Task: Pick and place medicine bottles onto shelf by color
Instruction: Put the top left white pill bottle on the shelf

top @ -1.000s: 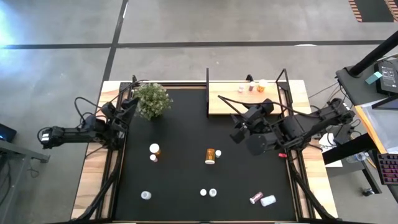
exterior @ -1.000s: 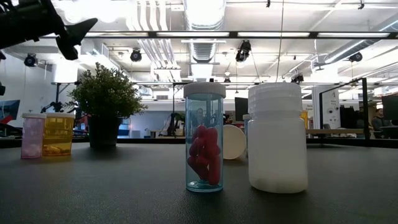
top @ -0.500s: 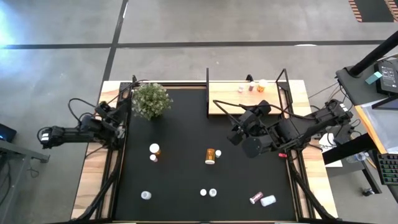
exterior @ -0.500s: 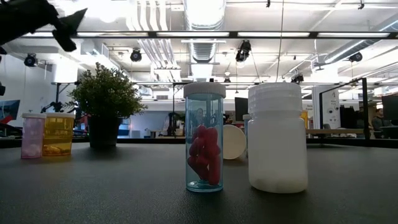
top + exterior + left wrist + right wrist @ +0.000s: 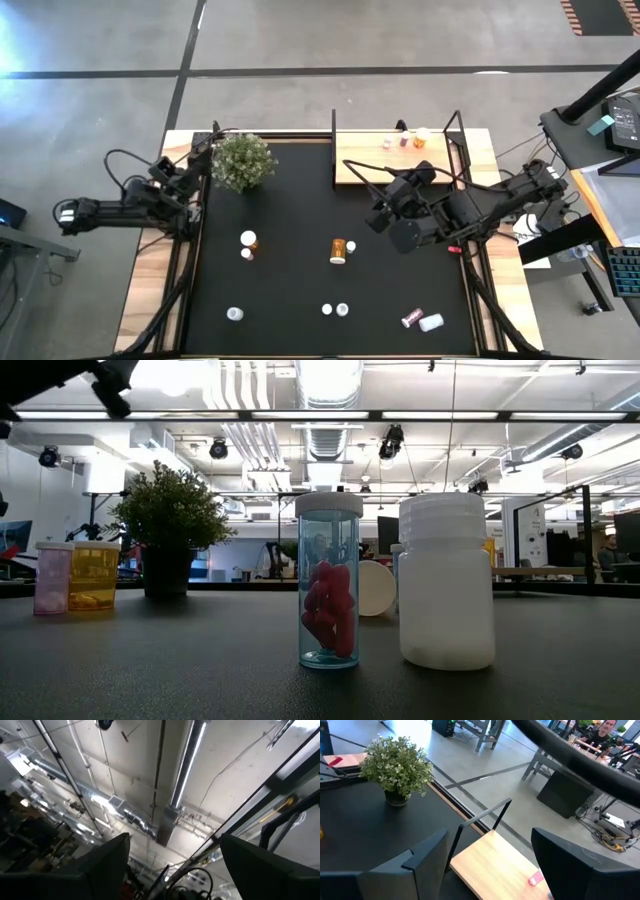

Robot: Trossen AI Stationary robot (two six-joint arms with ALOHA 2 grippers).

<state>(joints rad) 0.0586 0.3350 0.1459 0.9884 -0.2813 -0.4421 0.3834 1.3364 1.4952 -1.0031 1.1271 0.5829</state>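
High view: we see the right gripper (image 5: 383, 214) hanging over the black surface (image 5: 290, 270) just in front of the shelf (image 5: 395, 157), its jaws parted and holding nothing. The left gripper (image 5: 195, 170) waits at the surface's left edge beside the potted plant (image 5: 243, 161), jaws spread wide and empty. Three medicine bottles (image 5: 403, 139) stand along the shelf's back. The others are scattered over the surface; among them an orange bottle (image 5: 339, 249) lies near the middle, and a white bottle (image 5: 431, 322) lies at the front right.
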